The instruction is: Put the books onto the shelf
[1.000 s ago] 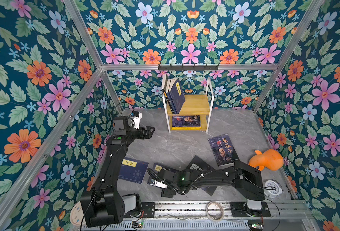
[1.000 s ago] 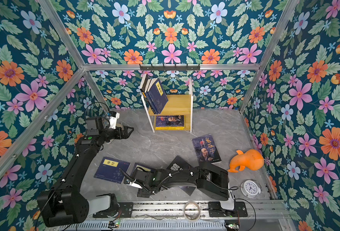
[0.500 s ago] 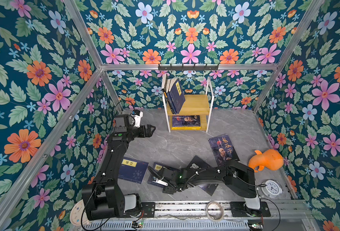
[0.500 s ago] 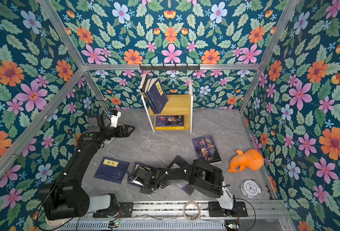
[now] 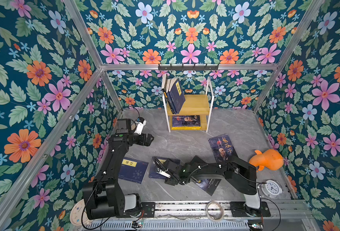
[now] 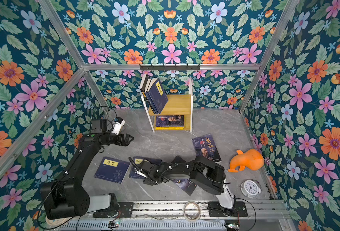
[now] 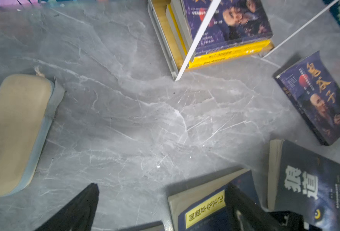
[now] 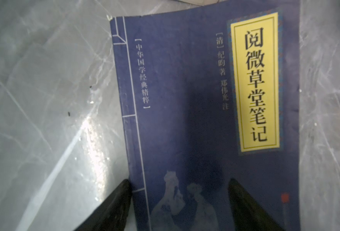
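The right fingers (image 8: 113,204) stand apart, low over a navy book (image 8: 185,100) that lies flat on the desk (image 8: 35,100). One finger is at the spine edge and the other is over the cover. I cannot tell if they touch it, and they grip nothing. The left fingers (image 7: 81,208) are wide open and empty, above bare desk, near the front left of the shelf (image 5: 195,104).

In a top view a second navy book (image 5: 133,170) lies just left of the first. A wolf book (image 5: 209,185) lies partly under the right arm. A dark book (image 5: 222,148) lies alone, more to the right. On the shelf several books (image 5: 175,96) lean on the upper board, and a stack (image 5: 186,122) lies flat on the lower board.
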Tool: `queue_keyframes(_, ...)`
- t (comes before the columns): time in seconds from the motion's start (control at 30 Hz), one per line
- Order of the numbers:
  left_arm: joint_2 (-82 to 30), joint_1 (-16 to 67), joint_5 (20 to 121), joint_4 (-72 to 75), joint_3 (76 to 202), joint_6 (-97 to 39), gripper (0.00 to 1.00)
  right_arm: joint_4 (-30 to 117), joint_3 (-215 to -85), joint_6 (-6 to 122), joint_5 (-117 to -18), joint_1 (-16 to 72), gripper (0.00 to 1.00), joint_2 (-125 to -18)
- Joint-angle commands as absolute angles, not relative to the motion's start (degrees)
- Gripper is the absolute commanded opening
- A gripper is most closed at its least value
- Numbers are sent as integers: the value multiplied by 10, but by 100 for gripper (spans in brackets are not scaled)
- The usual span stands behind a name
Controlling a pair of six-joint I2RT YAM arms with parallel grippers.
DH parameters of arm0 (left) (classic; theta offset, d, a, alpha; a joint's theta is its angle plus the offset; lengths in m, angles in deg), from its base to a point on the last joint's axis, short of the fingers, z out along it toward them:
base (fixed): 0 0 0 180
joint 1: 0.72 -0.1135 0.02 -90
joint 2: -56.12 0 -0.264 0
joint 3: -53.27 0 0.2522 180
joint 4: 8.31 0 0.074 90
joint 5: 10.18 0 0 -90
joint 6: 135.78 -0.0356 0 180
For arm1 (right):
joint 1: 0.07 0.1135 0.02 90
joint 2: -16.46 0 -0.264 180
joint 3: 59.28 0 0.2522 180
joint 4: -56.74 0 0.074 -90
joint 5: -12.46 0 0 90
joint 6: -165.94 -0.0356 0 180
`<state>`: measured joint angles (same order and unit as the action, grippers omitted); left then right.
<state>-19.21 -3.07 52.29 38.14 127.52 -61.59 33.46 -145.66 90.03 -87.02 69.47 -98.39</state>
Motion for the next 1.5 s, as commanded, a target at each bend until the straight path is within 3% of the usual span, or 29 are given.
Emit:
queue_keyframes(0.0,-187,-30,560,406,1258,-688,100,312,-1455,926,-889,692,76,-992)
queue_keyframes(0.17,-216,-8,611,416,1223,-722,97,320,-1458,934,-890,691,76,-1002)
queue_keyframes(0.33,-243,19,567,411,1195,-725,93,345,-1436,930,-902,688,75,-995)
queue_keyframes(0.53,-312,37,566,411,1214,-708,82,368,-1410,931,-927,678,73,-986)
queue_keyframes(0.8,-412,69,601,415,1257,-674,81,386,-1391,932,-909,676,72,-992)
queue_keyframes(0.93,-431,72,573,426,1271,-666,78,395,-1388,938,-909,673,72,-995)
queue_keyframes(1.13,-428,89,546,421,1257,-651,63,413,-1394,937,-913,660,71,-1011)
queue_keyframes(1.33,-400,92,529,421,1258,-630,35,420,-1392,936,-915,656,71,-1017)
queue_keyframes(1.47,-384,92,520,413,1256,-620,11,417,-1383,934,-916,656,71,-1009)
